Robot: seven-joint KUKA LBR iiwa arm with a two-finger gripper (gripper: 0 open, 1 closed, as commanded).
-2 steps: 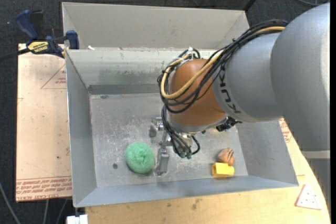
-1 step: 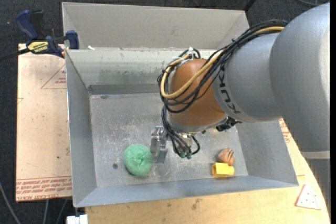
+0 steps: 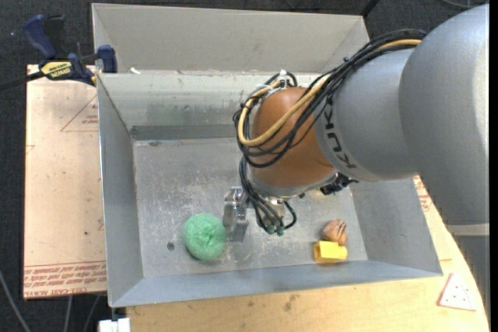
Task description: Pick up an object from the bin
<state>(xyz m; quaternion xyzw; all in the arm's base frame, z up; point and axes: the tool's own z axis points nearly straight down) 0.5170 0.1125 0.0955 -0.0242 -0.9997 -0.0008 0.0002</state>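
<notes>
Standing just right of the green ball (image 3: 204, 236), by the bin's (image 3: 117, 190) front wall, is the gripper (image 3: 236, 220); its jaw state cannot be told. Open floor lies beyond the ball; a yellow block (image 3: 331, 252) and a pink lump (image 3: 335, 230) lie well to its right.

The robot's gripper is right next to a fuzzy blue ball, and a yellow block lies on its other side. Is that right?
Not quite: in the camera view the fuzzy ball is green, not blue. The gripper is right next to it, and the yellow block lies on the gripper's other side.
</notes>
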